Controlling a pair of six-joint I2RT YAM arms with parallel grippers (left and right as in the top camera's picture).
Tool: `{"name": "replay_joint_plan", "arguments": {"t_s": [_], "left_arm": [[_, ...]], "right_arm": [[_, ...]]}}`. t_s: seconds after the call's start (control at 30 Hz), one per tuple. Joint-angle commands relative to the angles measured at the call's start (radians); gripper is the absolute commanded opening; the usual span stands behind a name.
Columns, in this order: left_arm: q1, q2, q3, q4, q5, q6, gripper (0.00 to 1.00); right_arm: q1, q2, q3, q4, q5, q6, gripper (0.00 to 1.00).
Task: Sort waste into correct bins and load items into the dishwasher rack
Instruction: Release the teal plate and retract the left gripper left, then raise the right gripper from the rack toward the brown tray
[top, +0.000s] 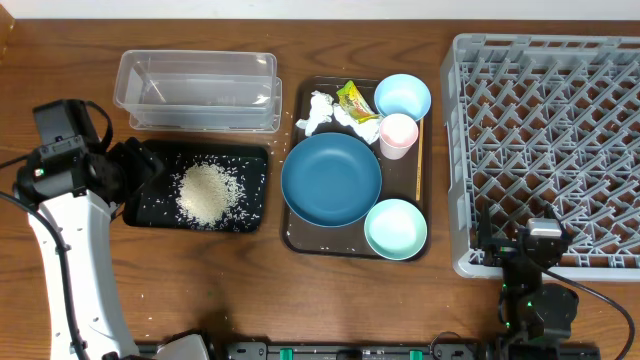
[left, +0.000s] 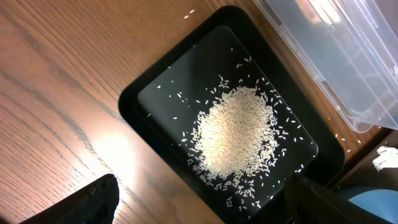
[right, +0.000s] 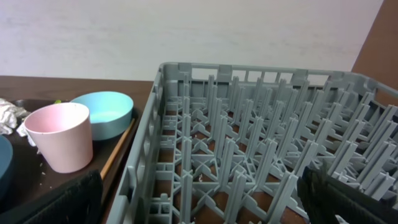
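A pile of white rice (top: 207, 192) lies in the black tray (top: 155, 212), next to the clear tub (top: 195, 90). My left gripper (top: 140, 168) is open and empty over the tray's left end; its wrist view shows the rice (left: 236, 134), the tray (left: 168, 106) and the tub (left: 336, 50). The brown serving tray (top: 292, 235) holds the dark blue dish (top: 331, 178), light blue bowl (top: 402, 97), pink cup (top: 398, 135), mint bowl (top: 395, 228), tissues (top: 320, 112), wrapper (top: 355, 100) and wooden stick (top: 418, 160). My right gripper (top: 522, 255) is open and empty at the front edge of the grey rack (top: 550, 150).
The right wrist view shows the rack (right: 261, 143), the pink cup (right: 62, 137), the light blue bowl (right: 109, 112) and the stick (right: 118, 149). A few rice grains lie on the wooden table (top: 60, 60) around the black tray. The rack holds nothing.
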Motion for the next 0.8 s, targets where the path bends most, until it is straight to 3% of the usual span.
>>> {"name": "replay_joint_plan", "arguments": {"t_s": [0.0,0.13,0.23,0.4,0.63,0.77], "left_arm": [[0.004,-0.005,0.021,-0.005,-0.009,-0.008,0.87],[0.004,-0.005,0.021,-0.001,-0.009,-0.008,0.88],[0.004,-0.005,0.021,0.024,-0.01,-0.007,0.88],[0.004,-0.005,0.021,0.057,-0.066,0.003,0.88],[0.004,-0.005,0.021,0.057,-0.185,0.003,0.88],[0.004,-0.005,0.021,0.056,-0.185,0.003,0.88]], "right_arm": [[-0.018,-0.005,-0.001,0.005,0.01,0.005,0.99],[-0.018,-0.005,-0.001,0.029,0.005,0.006,0.99],[-0.018,-0.005,-0.001,0.145,-0.014,0.007,0.99],[-0.018,-0.005,-0.001,0.265,-0.219,0.006,0.99],[-0.018,-0.005,-0.001,0.378,-0.177,-0.008,0.99],[-0.018,-0.005,-0.001,0.423,-0.238,0.075,0.99]]}}
